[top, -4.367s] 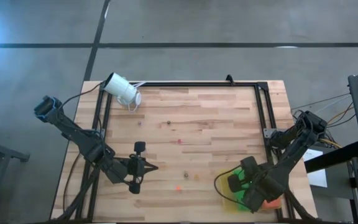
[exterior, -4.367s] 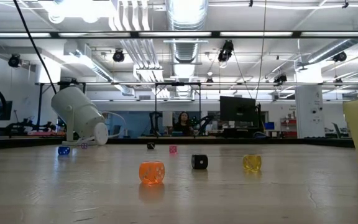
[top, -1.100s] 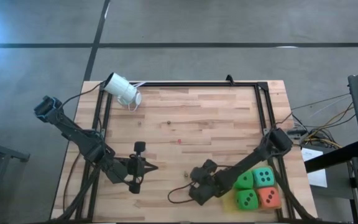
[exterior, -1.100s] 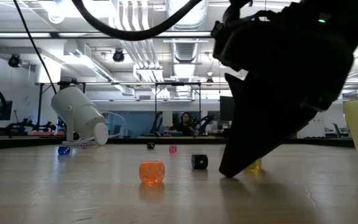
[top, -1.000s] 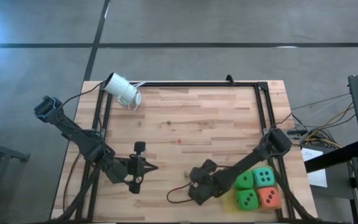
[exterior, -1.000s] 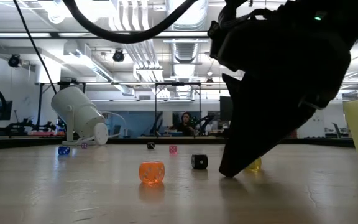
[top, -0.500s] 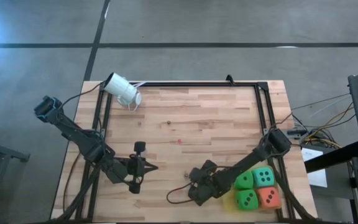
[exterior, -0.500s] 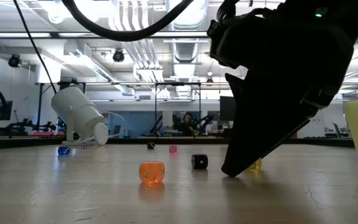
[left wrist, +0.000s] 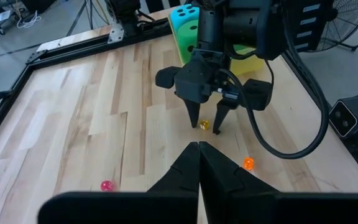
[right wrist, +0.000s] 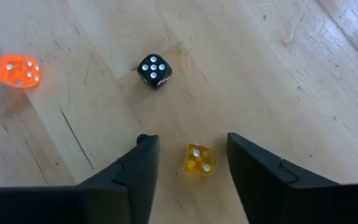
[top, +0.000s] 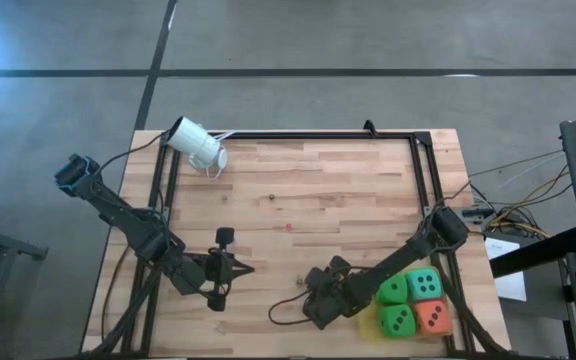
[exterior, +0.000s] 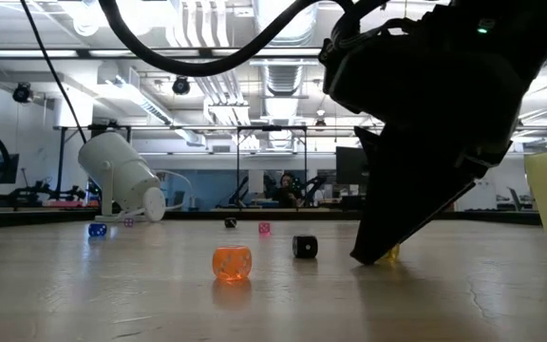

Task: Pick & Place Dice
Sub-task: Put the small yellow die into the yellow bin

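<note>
Right wrist view: the right gripper (right wrist: 187,163) is set astride a small yellow die (right wrist: 199,159), fingers still apart but drawn in from their earlier spread, not yet touching; a grasp is judged imminent. A black die (right wrist: 153,70) lies at 11 o'clock of it. The four large dice (top: 413,301) sit at 3 o'clock of the gripper, untouched. The left gripper (top: 252,268) is clenched, empty, waiting at table left.

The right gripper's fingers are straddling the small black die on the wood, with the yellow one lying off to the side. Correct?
No. In the right wrist view the right gripper straddles the small yellow die; the black die lies apart, beyond the fingertips.
</note>
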